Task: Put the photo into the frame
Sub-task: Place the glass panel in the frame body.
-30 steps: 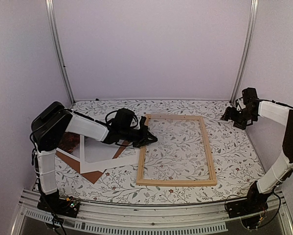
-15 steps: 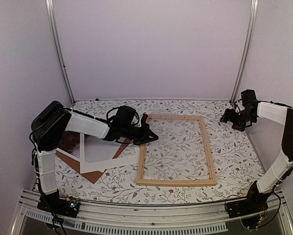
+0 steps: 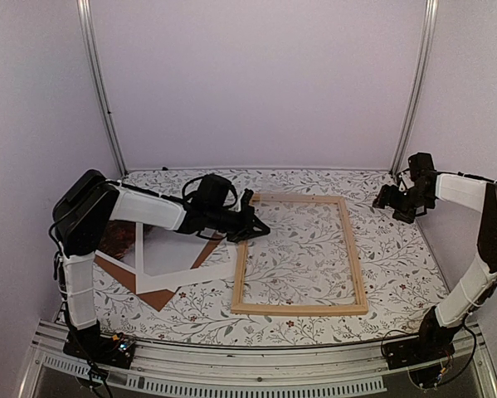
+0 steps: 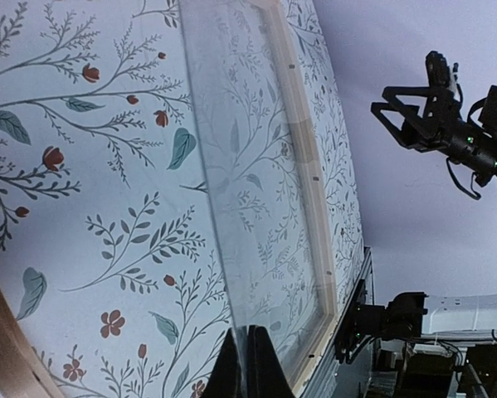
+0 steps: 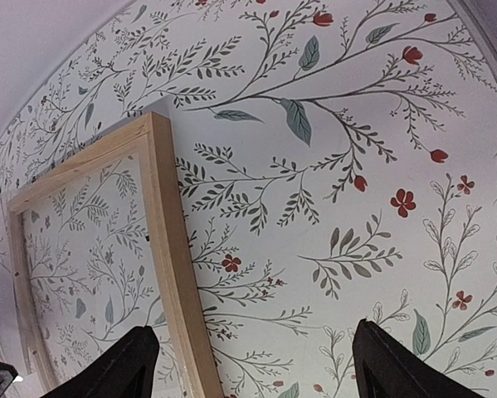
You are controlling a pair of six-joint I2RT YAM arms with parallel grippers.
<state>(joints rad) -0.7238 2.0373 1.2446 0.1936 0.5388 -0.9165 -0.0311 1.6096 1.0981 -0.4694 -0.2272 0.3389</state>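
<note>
Robot test cell in lab. Plain pale-lilac panels close off back and sides, aluminium posts at rear corners. Tabletop under floral-print covering. Left arm and right arm bolted to metal rail at near edge, loose cables by base.

The large rectangular frame is made of thin strips of pale bare wood, matt, with visible grain. A clear see-through pane beside its strip looks smooth and faintly glossy. The white floral-printed table covering is smooth and matt. Near the desk's left edge, the white mat border and the plain brown backing board look like matt card.
</note>
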